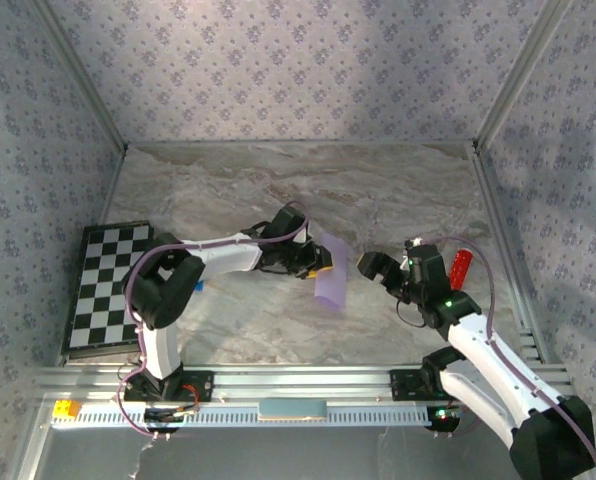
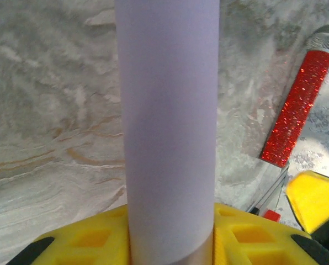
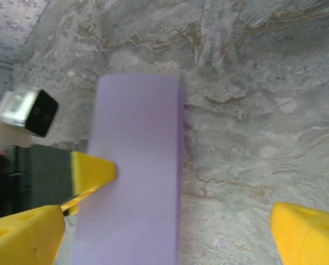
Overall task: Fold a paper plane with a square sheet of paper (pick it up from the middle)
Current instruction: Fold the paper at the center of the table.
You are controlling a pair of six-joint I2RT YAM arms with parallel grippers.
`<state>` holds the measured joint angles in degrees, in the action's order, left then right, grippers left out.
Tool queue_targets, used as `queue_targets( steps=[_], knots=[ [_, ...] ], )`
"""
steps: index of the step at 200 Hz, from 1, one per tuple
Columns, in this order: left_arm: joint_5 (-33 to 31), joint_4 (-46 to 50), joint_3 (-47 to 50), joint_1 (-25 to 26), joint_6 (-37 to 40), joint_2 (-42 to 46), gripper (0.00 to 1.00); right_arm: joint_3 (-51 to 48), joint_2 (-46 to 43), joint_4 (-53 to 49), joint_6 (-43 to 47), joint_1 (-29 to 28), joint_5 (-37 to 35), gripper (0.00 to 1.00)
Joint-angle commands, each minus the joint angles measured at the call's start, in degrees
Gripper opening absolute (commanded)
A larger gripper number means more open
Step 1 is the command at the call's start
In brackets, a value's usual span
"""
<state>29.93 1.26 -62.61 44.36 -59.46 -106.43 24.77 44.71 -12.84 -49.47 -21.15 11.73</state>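
Even soft light, blurred wrist views

Left arm's stretched way out sideways, left gripper (image 1: 322,267) pinched on the paper (image 1: 330,290). Right gripper (image 1: 378,274) faces it close by, fingers (image 3: 26,237) spread wide.

Top camera overhead, rear; wrist cameras close, sharing paper (image 2: 170,127).

**A:** What is cut off?
**B:** The square sheet of paper (image 2: 170,127) runs past the top and bottom edges of the left wrist view. It covers the gap of the left gripper (image 2: 171,238). A red glittery stick (image 2: 297,105) is clipped at the right edge.
**A:** Anything blurred?
**B:** In the right wrist view, the paper's near end is soft and cropped below.
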Motion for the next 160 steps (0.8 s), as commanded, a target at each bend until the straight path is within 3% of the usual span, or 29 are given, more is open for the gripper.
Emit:
queue_targets(
  steps=[1,49,130,160],
  knots=[
    [-1.80,-3.90,0.85,0.60,-2.59,-0.61,0.36,-0.88,0.87,1.69,0.92,0.61,4.16,0.96],
    [-6.18,0.53,1.49,1.04,-0.12,-1.58,0.40,-0.45,3.80,2.88,0.83,0.67,6.64,0.95],
    [-14.10,13.45,-2.69,1.69,6.95,0.07,0.60,-0.21,6.62,3.85,0.66,0.44,7.47,0.95],
    [-15.68,15.88,-3.80,1.69,10.13,0.88,0.60,0.17,8.82,4.86,0.78,-0.30,7.78,0.95]
  ],
)
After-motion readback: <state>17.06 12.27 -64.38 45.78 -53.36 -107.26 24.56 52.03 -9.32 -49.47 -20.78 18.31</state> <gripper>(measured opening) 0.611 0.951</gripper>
